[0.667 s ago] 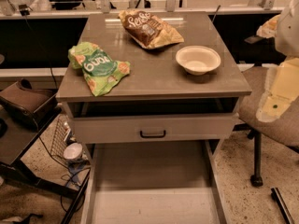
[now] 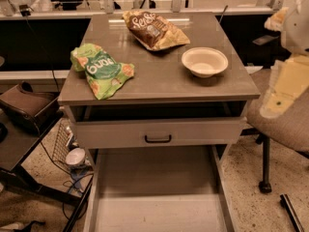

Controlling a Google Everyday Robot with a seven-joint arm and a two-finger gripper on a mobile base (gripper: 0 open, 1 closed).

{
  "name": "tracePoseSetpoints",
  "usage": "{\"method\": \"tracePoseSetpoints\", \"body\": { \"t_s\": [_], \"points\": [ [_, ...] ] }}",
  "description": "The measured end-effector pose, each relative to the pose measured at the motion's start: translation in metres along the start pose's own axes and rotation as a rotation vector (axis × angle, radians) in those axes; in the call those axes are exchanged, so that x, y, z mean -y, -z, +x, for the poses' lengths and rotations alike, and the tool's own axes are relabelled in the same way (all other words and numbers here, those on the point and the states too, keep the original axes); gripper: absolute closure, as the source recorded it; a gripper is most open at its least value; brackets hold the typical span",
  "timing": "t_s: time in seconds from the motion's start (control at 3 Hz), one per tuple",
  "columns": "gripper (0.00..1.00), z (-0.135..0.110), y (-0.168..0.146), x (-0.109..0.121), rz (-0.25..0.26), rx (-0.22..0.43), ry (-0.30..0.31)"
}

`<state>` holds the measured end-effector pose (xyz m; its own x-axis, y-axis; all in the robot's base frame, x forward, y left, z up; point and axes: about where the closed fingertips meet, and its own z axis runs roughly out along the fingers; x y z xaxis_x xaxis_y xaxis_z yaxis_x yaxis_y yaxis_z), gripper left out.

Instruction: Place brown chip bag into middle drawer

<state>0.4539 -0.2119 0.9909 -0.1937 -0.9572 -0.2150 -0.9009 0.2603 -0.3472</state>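
Observation:
The brown chip bag [image 2: 153,29] lies crinkled at the back middle of the grey cabinet top [image 2: 159,81]. The middle drawer [image 2: 157,197] is pulled out wide at the bottom of the view, with its flat floor bare. My gripper [image 2: 273,103] hangs at the right edge of the view, beside the cabinet's right front corner. It is well apart from the bag and outside the drawer, with nothing seen in it.
A green chip bag [image 2: 102,69] lies at the left of the top and a white bowl [image 2: 204,62] at the right. A grey drawer front with a black handle [image 2: 158,139] sits above the open tray. An office chair [image 2: 285,124] stands right, and a basket and cables [image 2: 67,149] left.

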Motion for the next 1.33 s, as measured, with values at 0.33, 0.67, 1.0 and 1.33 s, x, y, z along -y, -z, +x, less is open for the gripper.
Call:
{"method": "tracePoseSetpoints", "body": {
  "t_s": [0.33, 0.67, 1.0, 1.33],
  "points": [
    [0.0, -0.03, -0.001, 0.069, 0.267, -0.006, 0.081],
    [0.0, -0.06, 0.008, 0.125, 0.463, 0.033, 0.1],
    [0.0, -0.072, 0.021, 0.143, 0.55, 0.071, 0.116],
    [0.0, -0.072, 0.021, 0.143, 0.55, 0.071, 0.116]
  ]
}}
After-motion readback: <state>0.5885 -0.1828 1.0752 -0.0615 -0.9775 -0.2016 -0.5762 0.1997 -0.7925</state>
